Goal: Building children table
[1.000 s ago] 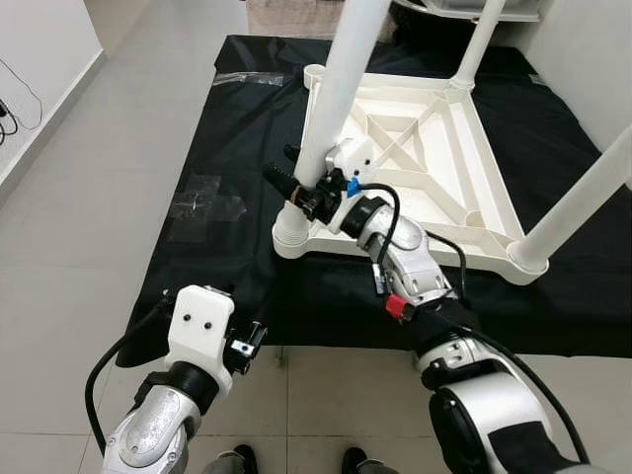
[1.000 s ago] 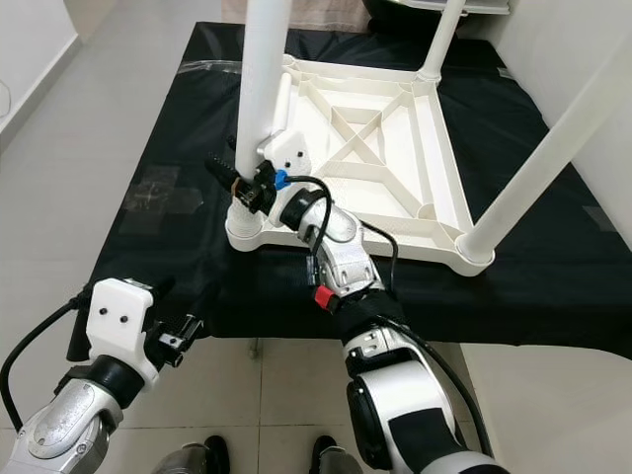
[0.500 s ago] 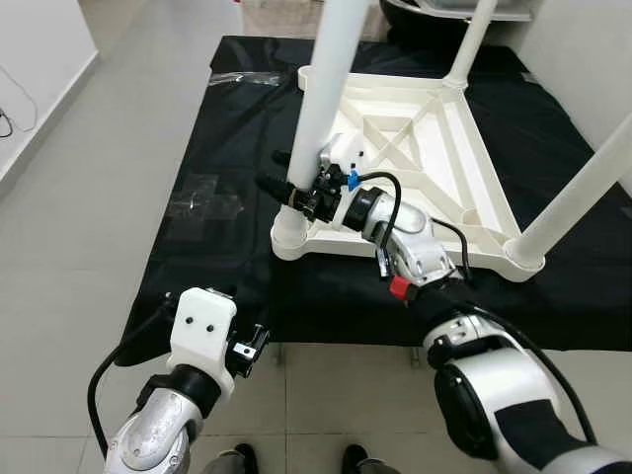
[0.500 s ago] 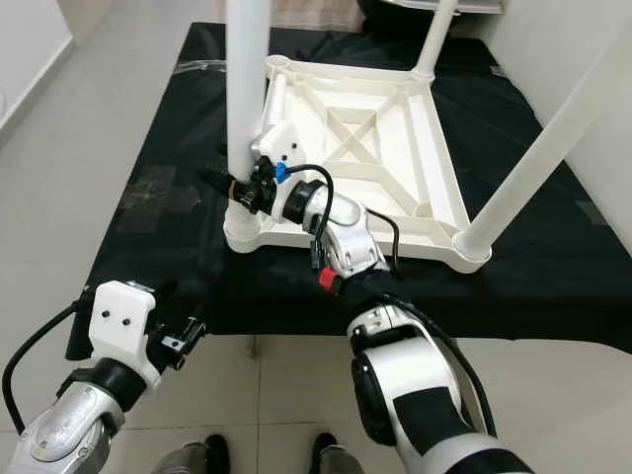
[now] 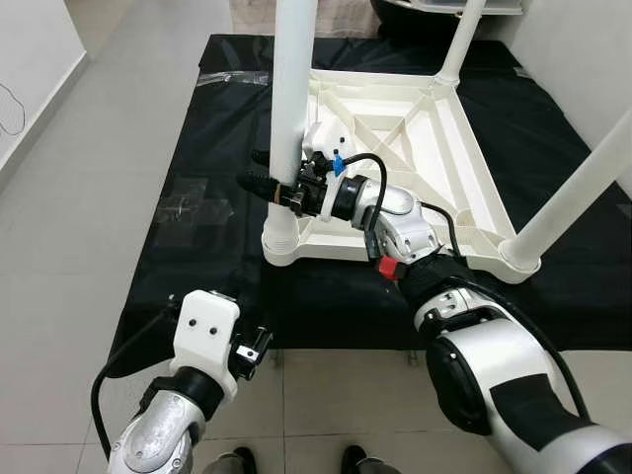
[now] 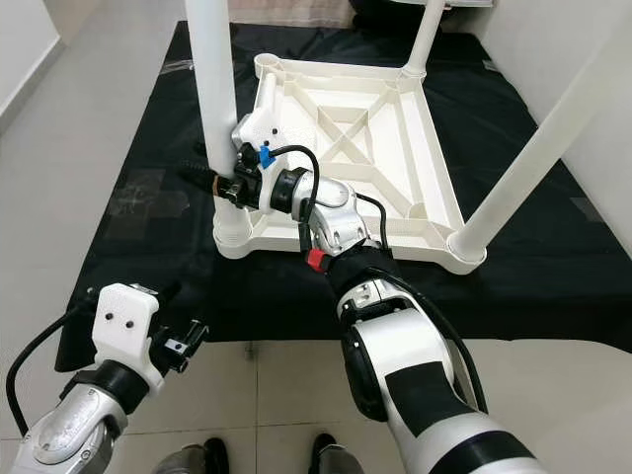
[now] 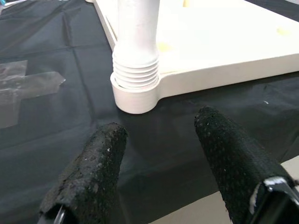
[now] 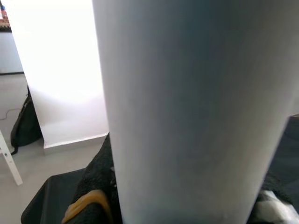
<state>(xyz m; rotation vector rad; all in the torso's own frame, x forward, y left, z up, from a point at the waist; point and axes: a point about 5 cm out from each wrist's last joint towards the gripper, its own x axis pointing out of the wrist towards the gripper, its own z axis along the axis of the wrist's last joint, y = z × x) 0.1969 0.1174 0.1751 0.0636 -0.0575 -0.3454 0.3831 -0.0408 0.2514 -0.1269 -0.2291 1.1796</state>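
Two black fingers of the right gripper [image 5: 275, 185] pinch a white table leg [image 5: 290, 89] standing in the upturned tabletop's [image 5: 446, 163] corner socket [image 5: 282, 240], left gripper [image 7: 159, 154] spread nearby.

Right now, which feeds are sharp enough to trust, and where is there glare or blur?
Both eye views are sharp and evenly lit. The left wrist view is clear on the threaded leg base, though the tabletop washes out pale. The right wrist view is too close: the table leg is a soft blur, with a blown-out white wall behind.
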